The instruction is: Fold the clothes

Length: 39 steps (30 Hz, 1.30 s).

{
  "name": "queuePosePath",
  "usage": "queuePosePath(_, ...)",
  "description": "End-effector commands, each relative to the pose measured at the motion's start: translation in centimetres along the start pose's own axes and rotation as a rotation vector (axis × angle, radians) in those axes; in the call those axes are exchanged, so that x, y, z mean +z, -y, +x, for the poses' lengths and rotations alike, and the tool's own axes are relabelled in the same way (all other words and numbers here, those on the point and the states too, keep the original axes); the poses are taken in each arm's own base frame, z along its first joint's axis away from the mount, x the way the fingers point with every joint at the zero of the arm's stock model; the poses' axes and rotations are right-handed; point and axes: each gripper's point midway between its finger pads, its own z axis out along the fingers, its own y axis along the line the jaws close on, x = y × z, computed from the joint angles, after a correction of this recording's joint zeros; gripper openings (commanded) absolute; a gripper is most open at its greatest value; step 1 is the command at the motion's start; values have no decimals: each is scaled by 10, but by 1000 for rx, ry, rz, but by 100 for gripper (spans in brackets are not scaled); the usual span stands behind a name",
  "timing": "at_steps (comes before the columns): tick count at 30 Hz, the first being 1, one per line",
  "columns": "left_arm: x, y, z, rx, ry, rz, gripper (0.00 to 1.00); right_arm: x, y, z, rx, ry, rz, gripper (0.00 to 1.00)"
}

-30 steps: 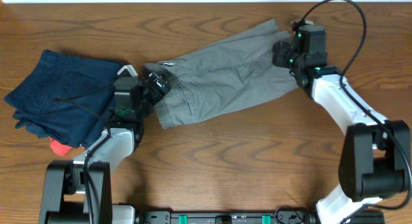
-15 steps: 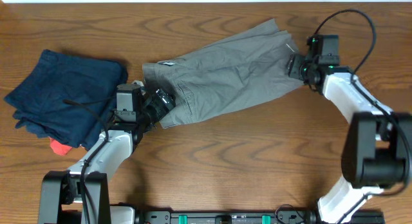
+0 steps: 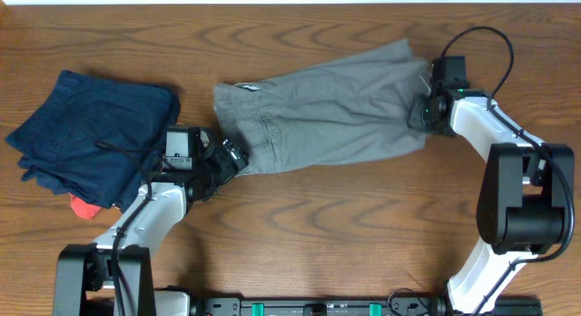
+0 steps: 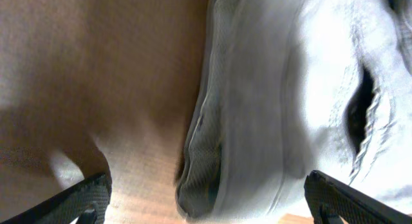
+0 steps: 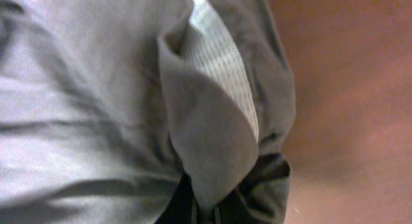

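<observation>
The grey shorts [image 3: 327, 121] lie spread across the middle of the table, one end to the left and the other to the right. My left gripper [image 3: 232, 158] is open at the shorts' front left corner. In the left wrist view the shorts' folded edge [image 4: 270, 108] lies between my wide-apart fingers [image 4: 206, 205] and is not held. My right gripper [image 3: 423, 116] is shut on the right end of the shorts. In the right wrist view a flap with lighter lining [image 5: 212, 102] is pinched at my fingers [image 5: 205, 214].
A folded navy-blue garment [image 3: 91, 134] lies at the left. A small red cloth [image 3: 83, 208] peeks out under its front edge. The left arm's cable runs over the navy garment. Bare wood lies in front of the shorts.
The shorts have slid to the right and turned flatter, pulled by my right gripper. My left gripper has come off the left end and moved back toward the front, now open.
</observation>
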Motion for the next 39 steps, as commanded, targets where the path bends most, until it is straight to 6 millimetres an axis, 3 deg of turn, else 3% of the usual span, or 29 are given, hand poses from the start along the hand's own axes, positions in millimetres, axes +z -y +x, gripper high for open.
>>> queuePosePath(1, 2, -22, 30, 26, -121, -60, 98, -3, 54, 47, 70, -136, 267, 1)
queuePosePath(5, -6, -28, 45, 37, -177, -84, 98, -32, 77, 69, 62, -212, 390, 1)
queuePosePath(9, -21, -21, 44, 82, -154, -63, 98, -56, 87, 71, 115, -195, 436, 1)
queuePosePath(14, -42, -1, 34, 123, -69, 4, 98, -83, 79, 46, 152, -59, 366, 8)
queuePosePath(16, -48, 4, 30, 135, -41, 22, 98, -93, 70, 35, 139, -7, 301, 24)
queuePosePath(18, -52, 7, 29, 141, -29, 32, 98, -99, 60, 26, 100, 28, 239, 28)
queuePosePath(23, -51, 5, 31, 137, -37, 25, 98, -96, 39, 27, 32, 2, 115, 34)
queuePosePath(31, -51, 3, 33, 132, -48, 17, 98, -74, 42, 42, 25, -85, 142, 39)
queuePosePath(37, -51, 3, 34, 131, -49, 16, 98, -70, 36, 22, 37, -7, 118, 40)
queuePosePath(39, -51, 2, 34, 131, -50, 15, 98, -68, 33, 15, 41, 19, 107, 31)
